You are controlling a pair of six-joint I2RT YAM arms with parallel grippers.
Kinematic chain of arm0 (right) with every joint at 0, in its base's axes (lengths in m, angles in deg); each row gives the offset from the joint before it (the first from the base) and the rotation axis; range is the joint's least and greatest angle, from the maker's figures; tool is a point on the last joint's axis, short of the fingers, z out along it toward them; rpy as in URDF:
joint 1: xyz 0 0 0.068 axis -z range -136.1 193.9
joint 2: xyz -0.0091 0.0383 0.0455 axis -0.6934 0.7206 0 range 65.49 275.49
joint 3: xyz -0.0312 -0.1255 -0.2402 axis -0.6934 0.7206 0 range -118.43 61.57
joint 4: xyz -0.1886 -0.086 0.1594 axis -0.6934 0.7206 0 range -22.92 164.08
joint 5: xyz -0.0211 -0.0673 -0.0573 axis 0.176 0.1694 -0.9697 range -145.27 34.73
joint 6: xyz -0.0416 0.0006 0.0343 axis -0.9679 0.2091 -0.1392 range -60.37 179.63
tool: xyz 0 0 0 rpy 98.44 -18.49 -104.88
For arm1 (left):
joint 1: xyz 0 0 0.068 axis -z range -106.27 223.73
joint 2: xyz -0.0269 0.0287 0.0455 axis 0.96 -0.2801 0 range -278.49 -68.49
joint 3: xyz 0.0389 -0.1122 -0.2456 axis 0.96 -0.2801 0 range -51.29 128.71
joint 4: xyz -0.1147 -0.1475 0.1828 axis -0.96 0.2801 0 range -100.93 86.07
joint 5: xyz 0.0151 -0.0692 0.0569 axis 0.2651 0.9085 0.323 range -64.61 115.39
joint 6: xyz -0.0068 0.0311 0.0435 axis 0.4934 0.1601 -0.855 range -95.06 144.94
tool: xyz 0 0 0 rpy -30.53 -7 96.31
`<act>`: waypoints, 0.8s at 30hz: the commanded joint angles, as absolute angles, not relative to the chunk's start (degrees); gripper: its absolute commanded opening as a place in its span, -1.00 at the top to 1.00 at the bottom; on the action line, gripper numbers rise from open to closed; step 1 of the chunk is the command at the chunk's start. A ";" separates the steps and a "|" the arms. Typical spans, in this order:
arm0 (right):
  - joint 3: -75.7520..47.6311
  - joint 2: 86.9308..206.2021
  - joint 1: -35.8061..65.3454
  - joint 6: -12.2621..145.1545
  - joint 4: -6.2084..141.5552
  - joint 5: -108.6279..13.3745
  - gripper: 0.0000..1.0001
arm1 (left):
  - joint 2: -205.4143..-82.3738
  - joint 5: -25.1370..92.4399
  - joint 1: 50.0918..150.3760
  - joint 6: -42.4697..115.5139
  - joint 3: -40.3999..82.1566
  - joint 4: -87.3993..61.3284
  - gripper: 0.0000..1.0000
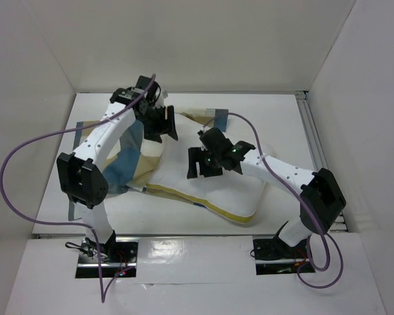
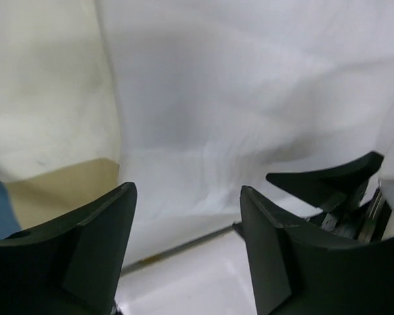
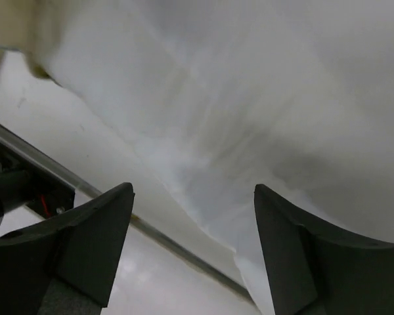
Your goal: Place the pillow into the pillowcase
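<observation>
Left tool (image 1: 163,125): fingers spread, empty, over pillow (image 1: 230,187) far-left corner. Right tool (image 1: 203,165): spread, empty, above pillow middle. Pillow flat on worktop (image 1: 276,125), left end seemingly tucked into pillowcase (image 1: 125,164). Judged step: early stuffing. Next: clamp case mouth, push pillow deeper. No legible writing or labels.
</observation>
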State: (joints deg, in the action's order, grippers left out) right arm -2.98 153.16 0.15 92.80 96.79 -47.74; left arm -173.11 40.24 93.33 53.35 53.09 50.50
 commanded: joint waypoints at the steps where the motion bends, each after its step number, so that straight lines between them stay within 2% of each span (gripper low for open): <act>1: -12.59 152.41 0.30 90.05 96.33 -53.22 -0.68 | -173.94 35.59 90.53 53.33 61.90 49.80 -0.54; 5: -16.82 152.94 2.75 89.68 102.83 -63.68 -0.81 | -184.55 24.12 89.55 54.64 72.52 49.28 -0.48; 8: -18.06 153.46 9.58 91.70 105.91 -66.87 -0.82 | -189.85 18.04 89.55 55.35 79.83 47.87 -0.48; 14: -11.40 149.70 25.31 95.75 106.80 -61.78 -0.84 | -196.71 13.00 89.55 55.36 82.13 40.24 -0.44; 20: -1.64 146.43 34.13 98.04 105.31 -55.29 -0.86 | -201.72 13.52 91.31 52.90 83.36 39.69 -0.41; 22: 0.83 146.43 34.84 98.56 103.91 -54.04 -0.86 | -202.35 13.00 91.83 52.89 83.36 39.69 -0.27; 24: 1.46 147.13 34.84 98.57 103.38 -53.25 -0.86 | -203.66 12.21 91.84 52.89 83.36 39.69 -0.21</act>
